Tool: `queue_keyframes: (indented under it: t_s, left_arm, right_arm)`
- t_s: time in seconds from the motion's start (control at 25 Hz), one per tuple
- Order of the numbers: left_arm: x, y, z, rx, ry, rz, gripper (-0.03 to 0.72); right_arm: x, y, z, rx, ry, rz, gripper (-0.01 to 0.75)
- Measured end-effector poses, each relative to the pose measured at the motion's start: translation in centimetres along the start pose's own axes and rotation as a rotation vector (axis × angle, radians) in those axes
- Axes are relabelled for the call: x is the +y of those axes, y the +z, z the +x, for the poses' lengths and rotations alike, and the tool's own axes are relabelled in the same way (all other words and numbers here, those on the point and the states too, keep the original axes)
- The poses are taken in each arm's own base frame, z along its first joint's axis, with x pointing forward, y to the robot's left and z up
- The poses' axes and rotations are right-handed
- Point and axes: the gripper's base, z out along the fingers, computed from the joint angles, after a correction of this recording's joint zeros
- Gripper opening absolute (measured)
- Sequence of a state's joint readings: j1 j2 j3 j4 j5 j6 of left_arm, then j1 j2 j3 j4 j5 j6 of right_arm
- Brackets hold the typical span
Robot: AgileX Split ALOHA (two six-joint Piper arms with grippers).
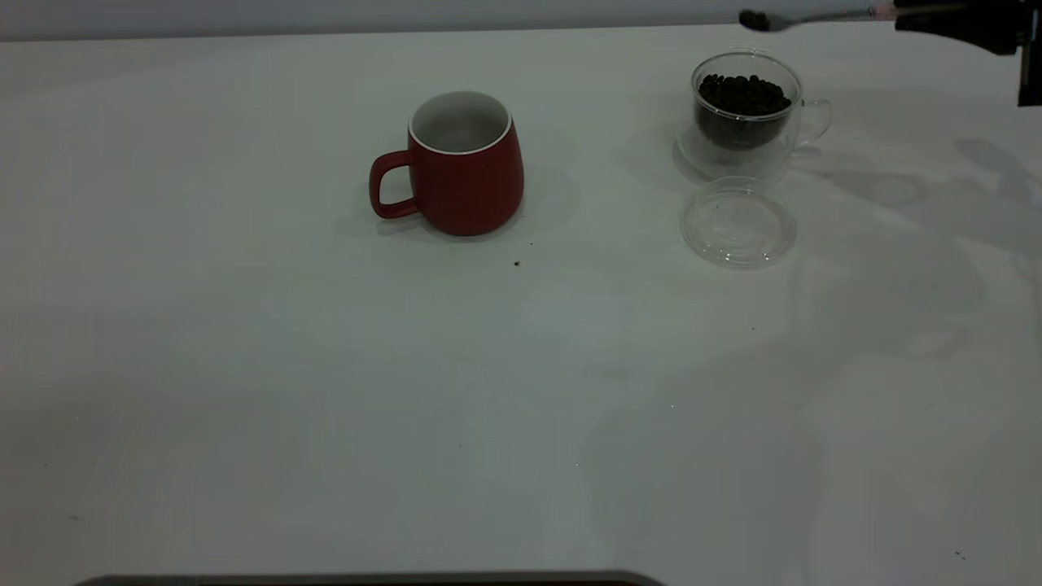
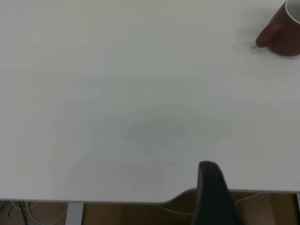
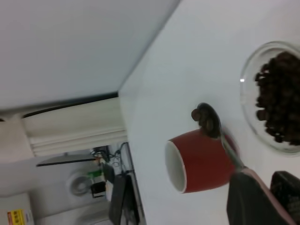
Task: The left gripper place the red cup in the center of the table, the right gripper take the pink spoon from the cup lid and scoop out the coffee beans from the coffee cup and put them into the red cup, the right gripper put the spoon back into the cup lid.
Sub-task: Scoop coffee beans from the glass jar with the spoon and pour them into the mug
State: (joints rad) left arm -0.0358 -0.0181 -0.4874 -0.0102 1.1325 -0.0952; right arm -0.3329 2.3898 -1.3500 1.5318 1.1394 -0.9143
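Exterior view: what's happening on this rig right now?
The right gripper holds the pink spoon, loaded with coffee beans, in the air above the glass coffee cup. The red cup stands mid-table, looking empty. The cup lid lies bare beside the coffee cup. The left arm is pulled back at the table edge.

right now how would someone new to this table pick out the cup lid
Start at the white table and find the glass coffee cup full of beans on its right side. The cup lid lies flat just in front of it, nearer the camera. It is the only clear, flat, empty disc.
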Motion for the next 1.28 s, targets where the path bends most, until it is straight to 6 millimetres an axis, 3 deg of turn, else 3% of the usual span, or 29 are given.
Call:
queue_keyframes:
  t_s: [0.32, 0.68, 0.84, 1.12, 1.28]
  left_arm:
    - [0.0, 0.0, 0.0, 0.0, 0.0, 0.0, 0.493]
    - [0.0, 0.0, 0.0, 0.0, 0.0, 0.0, 0.493]
    - [0.0, 0.0, 0.0, 0.0, 0.0, 0.0, 0.493]
    - [0.0, 0.0, 0.0, 0.0, 0.0, 0.0, 0.493]
    - [0.0, 0.0, 0.0, 0.0, 0.0, 0.0, 0.493]
  right_arm:
    - [1.6, 3.8, 1.9, 0.083, -0.028, -0.015, 0.092]
    - [4.8, 11.0, 7.2, 0.239, -0.073, -0.047, 0.092]
    - [5.2, 13.6, 9.2, 0.257, -0.11, 0.015, 0.092]
    - [5.1, 15.9, 10.3, 0.17, -0.213, 0.121, 0.092]
    - [5.3, 16.6, 10.4, 0.129, -0.36, 0.122, 0.092]
